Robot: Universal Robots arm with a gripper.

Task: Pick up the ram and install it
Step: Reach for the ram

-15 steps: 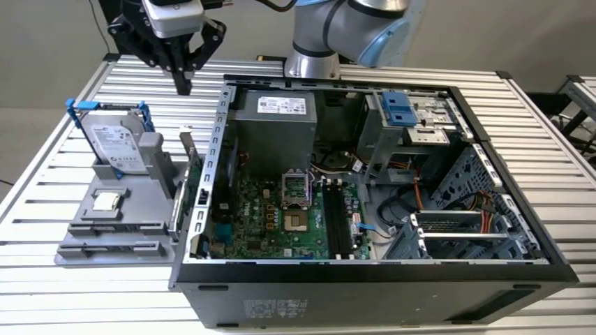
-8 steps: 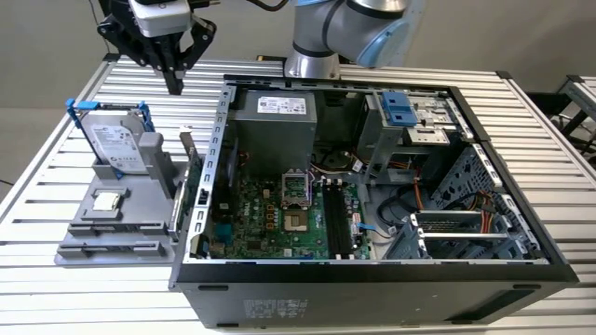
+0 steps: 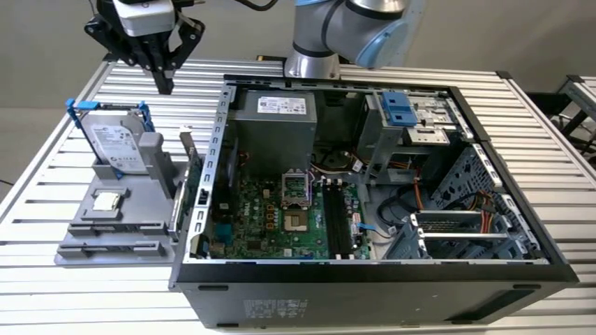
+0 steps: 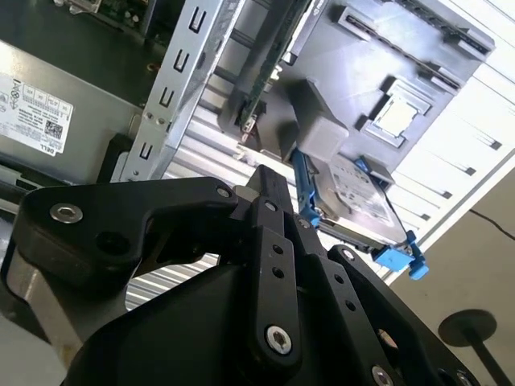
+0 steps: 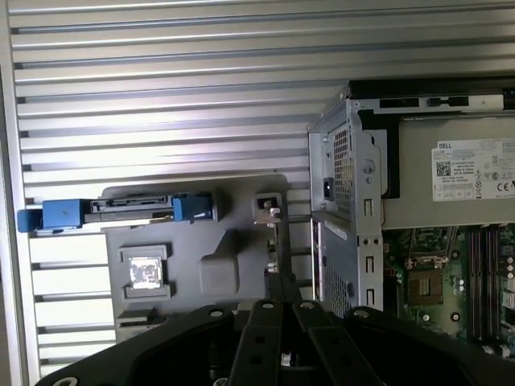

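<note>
Exterior view: our gripper (image 3: 166, 84) sits closed and empty; we judge the ram (image 3: 190, 178) light, stiff and fragile, best pinched across its flat faces mid-length.

thin dark ram (image 3: 190, 167) stands on edge in gray holder (image 3: 112, 234).

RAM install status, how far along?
Done: nothing yet. The ram stands in the grey fixture beside the case. In hand: nothing. The tool hangs over the fixture, shut and empty. Left: both the pick and the install. The motherboard's long black slots look empty.
</note>
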